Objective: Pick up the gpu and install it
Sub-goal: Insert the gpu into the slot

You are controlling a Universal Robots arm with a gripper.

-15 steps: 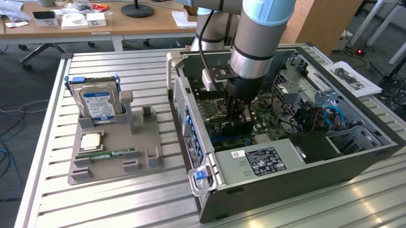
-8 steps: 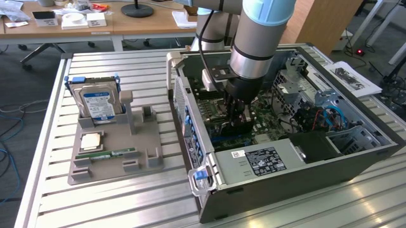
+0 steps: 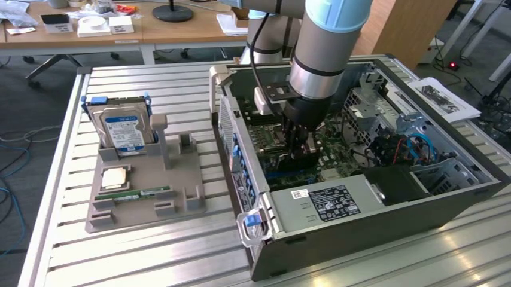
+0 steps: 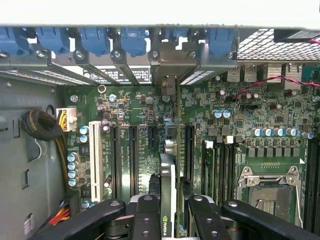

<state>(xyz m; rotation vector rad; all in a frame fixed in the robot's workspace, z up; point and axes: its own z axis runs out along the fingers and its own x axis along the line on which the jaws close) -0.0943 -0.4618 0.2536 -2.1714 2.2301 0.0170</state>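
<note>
While the gripper [image 4: 170, 212] clamped the gpu [image 4: 172, 150] edge-on inside the computer case [image 3: 447, 191], the card stood over the motherboard [image 4: 240, 115] slots; long axis ran toward the blue-clipped rear brackets [image 4: 132, 40].

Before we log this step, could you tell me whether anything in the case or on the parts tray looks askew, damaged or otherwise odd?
Nothing stands out. The gripper holds the gpu edge-on above the motherboard, roughly parallel to the expansion slots. On the grey tray the hard drive stands upright and the memory stick stands on its long edge.
</note>
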